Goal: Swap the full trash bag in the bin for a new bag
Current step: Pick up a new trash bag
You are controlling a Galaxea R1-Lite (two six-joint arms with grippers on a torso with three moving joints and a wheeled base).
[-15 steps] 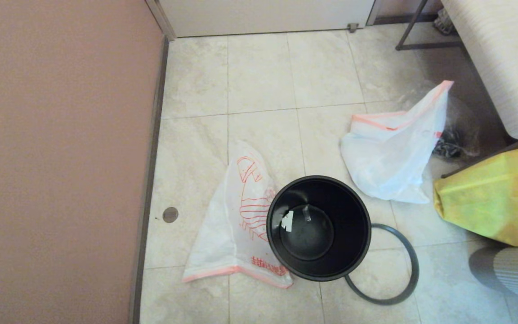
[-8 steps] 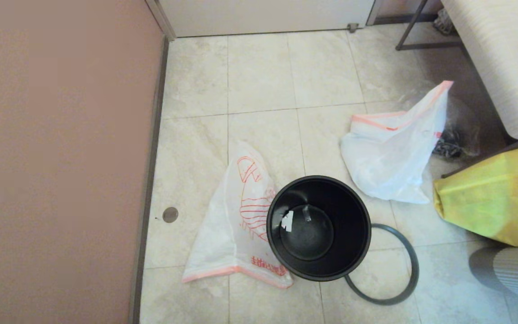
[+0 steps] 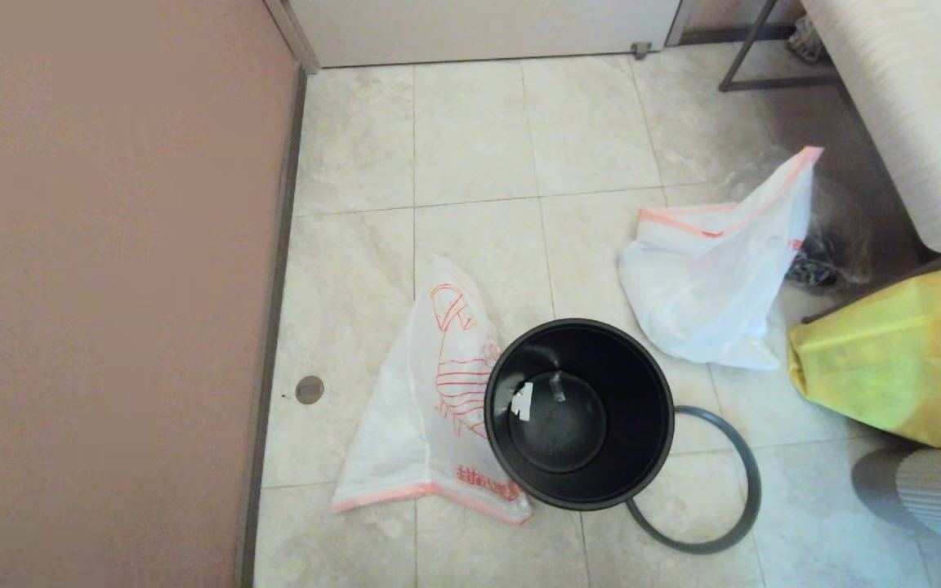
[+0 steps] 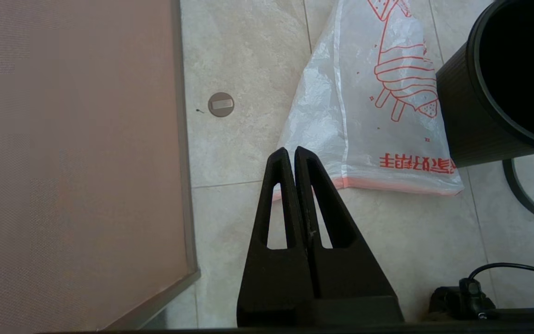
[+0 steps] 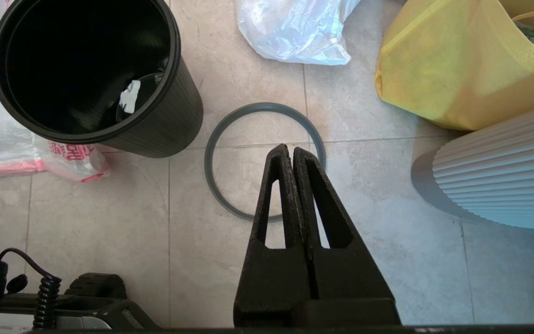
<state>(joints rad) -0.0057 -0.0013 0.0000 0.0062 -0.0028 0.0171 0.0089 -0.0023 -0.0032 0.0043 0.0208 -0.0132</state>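
Note:
The black bin [image 3: 578, 412] stands upright on the tiled floor with no bag in it and a white scrap at its bottom. Its grey ring [image 3: 711, 514] lies flat on the floor beside it, to the right. The new bag [image 3: 430, 408], thin and white with red drawing and characters, lies flat against the bin's left side. The full trash bag [image 3: 707, 278] sits behind the bin to the right. Neither arm shows in the head view. My left gripper [image 4: 290, 150] is shut and empty above the new bag's [image 4: 364, 116] hem. My right gripper [image 5: 289, 148] is shut and empty above the ring [image 5: 216, 181].
A brown wall [image 3: 103, 286] runs along the left. A large yellow bag [image 3: 895, 359], a ribbed white object [image 3: 940, 490] and a clear bag with dark contents [image 3: 826, 253] crowd the right side. A door [image 3: 479, 24] and a metal frame [image 3: 744, 57] close the back.

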